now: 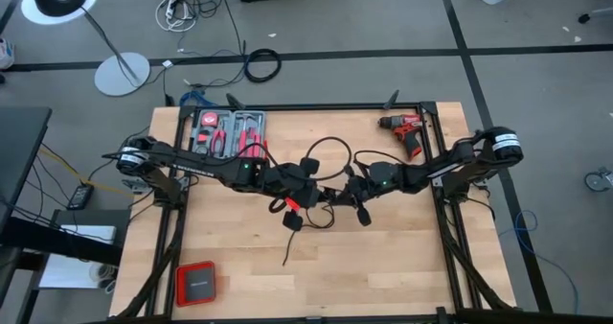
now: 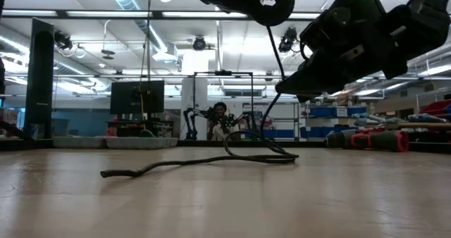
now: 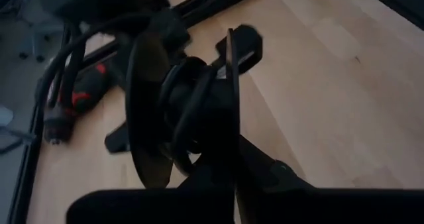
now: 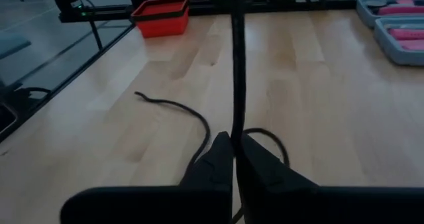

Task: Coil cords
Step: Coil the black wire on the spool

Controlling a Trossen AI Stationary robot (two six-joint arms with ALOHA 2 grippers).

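Pale wood tabletop (image 1: pixel 383 266) carries the whole job. Going left to right in the overhead view, the left gripper (image 1: pixel 308 167) sits near the table's middle, its fingers closed on several turns of the thin black cord (image 1: pixel 329 142) — the left wrist view shows loops bunched against the jaws. Just right of it the right gripper (image 4: pixel 232 159) is pinched shut on a single strand, which runs taut upward from the fingertips in its wrist view. The free tail (image 4: pixel 173 109) trails loose across the wood toward the front edge, ending well apart from the red box (image 4: pixel 161 14).

To wind the next turn well, the right arm would probably keep light tension, lay its strand beside the held loops and avoid dragging the tail — a snag seems the main risk.
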